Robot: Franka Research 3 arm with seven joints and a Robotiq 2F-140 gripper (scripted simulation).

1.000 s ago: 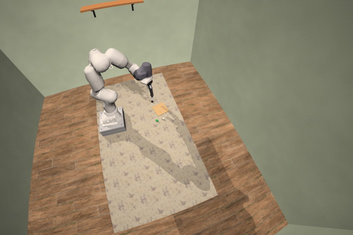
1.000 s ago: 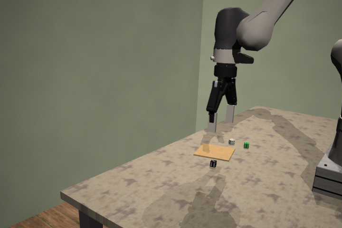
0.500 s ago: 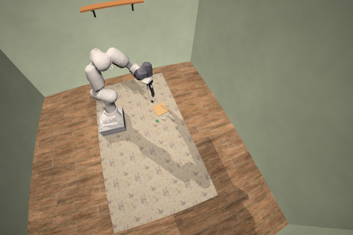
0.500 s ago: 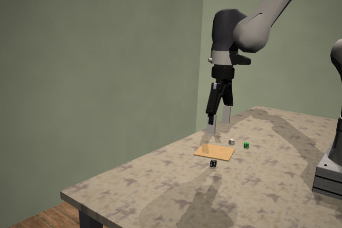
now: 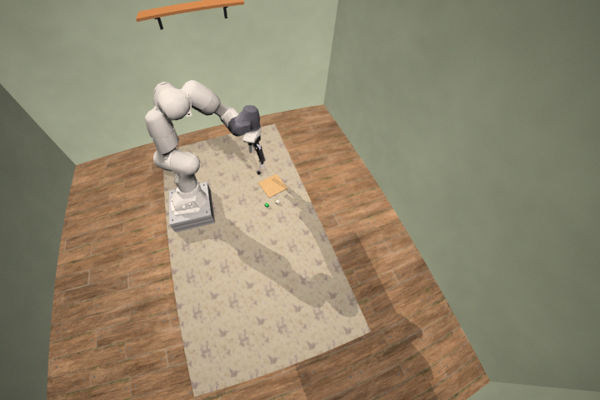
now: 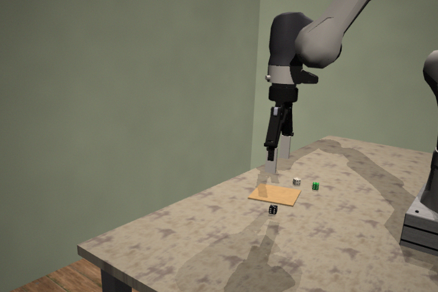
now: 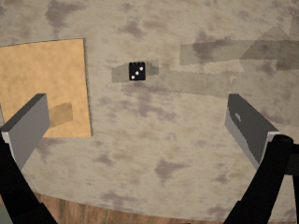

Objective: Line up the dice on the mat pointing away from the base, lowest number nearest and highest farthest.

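The black two-finger gripper [image 7: 142,126] hangs above the mottled stone-look table [image 6: 199,237], jaws spread wide and holding nothing. In the wrist view the small black die with white pips [image 7: 137,71] lies at 12 o'clock, off the thin square orange mat [image 7: 44,81] at 9 o'clock. In the exterior view the white die [image 6: 296,180] and green die [image 6: 315,185] sit off the mat at 2 o'clock

table [image 6: 191,241]: mottled beige top | floor [image 5: 97,292]: wood planks | wall shelf [image 5: 187,9]: orange
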